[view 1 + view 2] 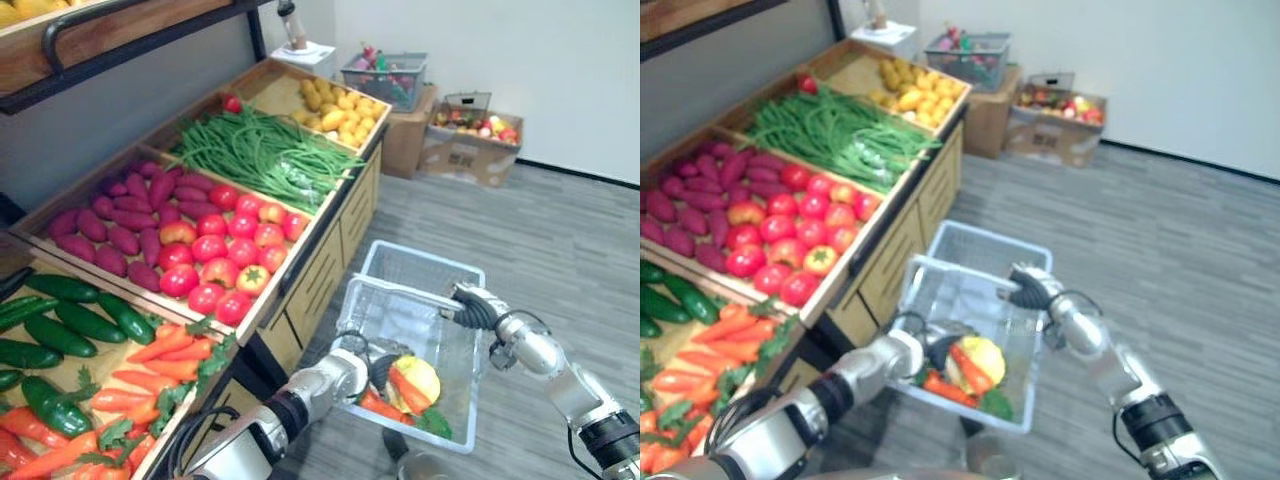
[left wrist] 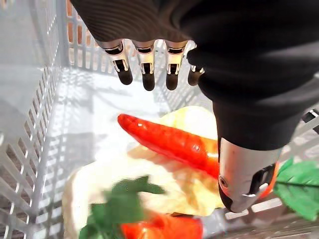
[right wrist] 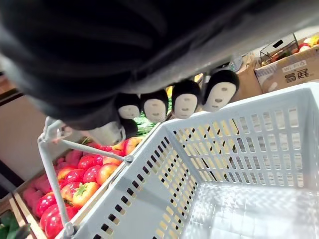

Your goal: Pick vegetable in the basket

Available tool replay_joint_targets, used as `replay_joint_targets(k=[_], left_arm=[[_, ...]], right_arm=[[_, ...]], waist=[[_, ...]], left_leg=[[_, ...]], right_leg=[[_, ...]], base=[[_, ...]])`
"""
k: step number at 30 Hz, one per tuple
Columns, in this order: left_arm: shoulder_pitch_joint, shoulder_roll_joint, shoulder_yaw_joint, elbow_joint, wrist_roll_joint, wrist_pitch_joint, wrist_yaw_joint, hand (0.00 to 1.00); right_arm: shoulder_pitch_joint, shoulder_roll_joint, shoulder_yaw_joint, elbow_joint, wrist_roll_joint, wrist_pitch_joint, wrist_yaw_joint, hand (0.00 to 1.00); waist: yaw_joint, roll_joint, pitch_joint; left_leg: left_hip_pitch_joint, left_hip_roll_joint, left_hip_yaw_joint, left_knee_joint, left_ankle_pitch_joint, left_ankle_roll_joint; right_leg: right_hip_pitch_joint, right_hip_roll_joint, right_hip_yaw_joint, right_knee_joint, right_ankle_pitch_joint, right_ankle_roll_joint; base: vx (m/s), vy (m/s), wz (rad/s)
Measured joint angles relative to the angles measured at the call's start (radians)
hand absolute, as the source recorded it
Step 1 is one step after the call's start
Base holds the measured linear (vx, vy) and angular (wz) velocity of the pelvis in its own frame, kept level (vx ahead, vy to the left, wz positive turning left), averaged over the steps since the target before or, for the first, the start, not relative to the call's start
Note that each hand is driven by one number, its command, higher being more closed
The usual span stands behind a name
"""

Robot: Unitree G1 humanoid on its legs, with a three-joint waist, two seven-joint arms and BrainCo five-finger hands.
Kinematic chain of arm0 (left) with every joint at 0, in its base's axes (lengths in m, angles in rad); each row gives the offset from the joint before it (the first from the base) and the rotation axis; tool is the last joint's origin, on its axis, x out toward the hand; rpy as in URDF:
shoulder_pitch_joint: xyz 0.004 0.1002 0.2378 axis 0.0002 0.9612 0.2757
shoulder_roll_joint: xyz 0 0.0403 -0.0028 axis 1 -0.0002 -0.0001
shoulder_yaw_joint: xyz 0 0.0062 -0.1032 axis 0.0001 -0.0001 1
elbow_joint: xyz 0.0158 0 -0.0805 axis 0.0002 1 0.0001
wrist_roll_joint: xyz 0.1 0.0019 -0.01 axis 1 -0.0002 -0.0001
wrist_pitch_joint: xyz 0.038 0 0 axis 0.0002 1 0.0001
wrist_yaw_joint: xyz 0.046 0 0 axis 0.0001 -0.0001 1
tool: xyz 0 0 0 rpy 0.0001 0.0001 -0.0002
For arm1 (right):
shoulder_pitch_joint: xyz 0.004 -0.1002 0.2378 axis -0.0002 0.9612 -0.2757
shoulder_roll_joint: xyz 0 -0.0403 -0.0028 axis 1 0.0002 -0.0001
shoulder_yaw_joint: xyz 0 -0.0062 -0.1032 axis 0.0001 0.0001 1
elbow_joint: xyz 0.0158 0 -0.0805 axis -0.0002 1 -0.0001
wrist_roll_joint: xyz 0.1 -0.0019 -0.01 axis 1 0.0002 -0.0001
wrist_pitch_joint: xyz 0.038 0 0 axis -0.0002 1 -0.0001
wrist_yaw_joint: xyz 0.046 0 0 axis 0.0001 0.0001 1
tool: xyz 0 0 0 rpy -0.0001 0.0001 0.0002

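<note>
Lower centre of the left eye view, the carrot (image 2: 172, 142) lies in the basket (image 1: 425, 258) across a yellow vegetable (image 1: 420, 375); the left hand (image 2: 148, 69) hangs above it, fingers released; the right hand (image 1: 472, 303) curls its fingers round the basket's handle; if the left hand catches the wall on its way out, the basket could tip.

Shows a produce stand (image 1: 300, 290) along the left, with cucumbers (image 1: 75, 320) and, right of them, loose carrots (image 1: 160, 365) in the nearest bins, tomatoes (image 1: 220, 255) behind with sweet potatoes (image 1: 120, 225) on their left, long beans (image 1: 265, 155) farther back and a fruit bin (image 1: 340, 110) at the far end. Places the basket (image 1: 420, 270) just right of the stand's near end, above the floor, the right hand (image 1: 472, 302) closed on its raised handle and the left hand (image 1: 380, 368) inside it from the near left. Has a carrot (image 2: 169, 142) lying across a rounded vegetable (image 1: 428, 372) in the basket's near part under the left hand, and cardboard boxes (image 1: 465, 155) on the floor by the far wall, with a second basket (image 1: 385, 80) on the left one.
</note>
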Motion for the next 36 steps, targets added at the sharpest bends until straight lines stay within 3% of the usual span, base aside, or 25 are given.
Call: replay_joint_targets(k=[5, 9, 17, 23, 25, 28, 33, 36], left_arm=[[0.000, 0.036, -0.005, -0.211, -0.001, -0.004, -0.025, 0.00], [0.000, 0.082, -0.004, -0.424, -0.014, -0.024, -0.041, 0.00], [0.017, 0.210, 0.012, -0.742, -0.041, -0.050, -0.049, 0.00], [0.095, 0.316, 0.127, -0.939, -0.204, -0.069, -0.048, 0.00], [0.170, 0.339, 0.205, -1.002, -0.339, -0.074, -0.048, 0.00], [0.272, 0.358, 0.316, -1.051, -0.443, -0.071, -0.048, 0.00], [0.496, 0.301, 0.521, -1.066, -0.613, -0.070, -0.004, 0.00], [0.595, 0.146, 0.665, -1.035, -0.652, -0.092, 0.089, 0.00]], right_arm=[[0.045, 0.027, -0.063, 0.001, -0.020, 0.015, 0.001, 1.00], [0.098, 0.045, -0.144, 0.000, -0.039, 0.025, 0.005, 1.00], [0.182, 0.067, -0.273, 0.013, -0.079, 0.032, 0.006, 1.00], [0.221, 0.162, -0.421, 0.123, -0.079, 0.038, -0.002, 1.00], [0.256, 0.206, -0.493, 0.160, -0.074, 0.058, -0.024, 1.00], [0.271, 0.270, -0.582, 0.241, -0.074, 0.076, -0.070, 1.00], [0.286, 0.371, -0.690, 0.486, -0.006, 0.098, -0.162, 1.00], [0.274, 0.409, -0.726, 0.698, 0.045, 0.105, -0.207, 1.00]], waist=[[0.016, -0.010, 0.006], [0.047, -0.010, 0.006], [0.069, -0.008, 0.005], [0.098, -0.002, 0.001], [0.118, 0.005, -0.014], [0.123, 0.008, -0.025], [0.139, -0.010, -0.075], [0.157, -0.028, -0.088]], left_leg=[[-0.024, 0.007, -0.038, 0.013, 0.001, 0.005], [-0.045, 0.020, -0.060, 0.036, -0.010, 0.003], [-0.090, 0.031, -0.125, 0.060, -0.018, 0.018], [-0.146, 0.031, -0.209, 0.070, -0.003, 0.043], [-0.174, 0.007, -0.253, 0.051, 0.002, 0.049], [-0.197, -0.032, -0.317, 0.016, 0.022, 0.066], [-0.247, -0.118, -0.451, -0.080, 0.081, 0.090], [-0.276, -0.179, -0.542, -0.169, 0.144, 0.100]], right_leg=[[0.004, -0.011, -0.036, 0.005, 0.000, 0.000], [0.004, -0.015, -0.060, 0.014, -0.001, -0.001], [0.003, -0.042, -0.143, 0.044, -0.022, -0.005], [0.005, -0.069, -0.249, 0.060, -0.026, -0.012], [0.005, -0.093, -0.298, 0.060, -0.030, -0.015], [0.026, -0.129, -0.359, 0.056, -0.036, -0.012], [0.067, -0.187, -0.489, 0.006, -0.041, -0.016], [0.097, -0.215, -0.576, -0.036, -0.043, -0.020]], base=[[-0.05, -0.001, 0.25], [-0.04, 0.010, 0.17], [-0.04, 0.018, 0.31], [-0.01, 0.023, 0.39], [-0.02, 0.037, 0.47], [-0.02, 0.047, 0.66], [-0.01, 0.030, 0.83], [0.03, 0.005, 0.96]])
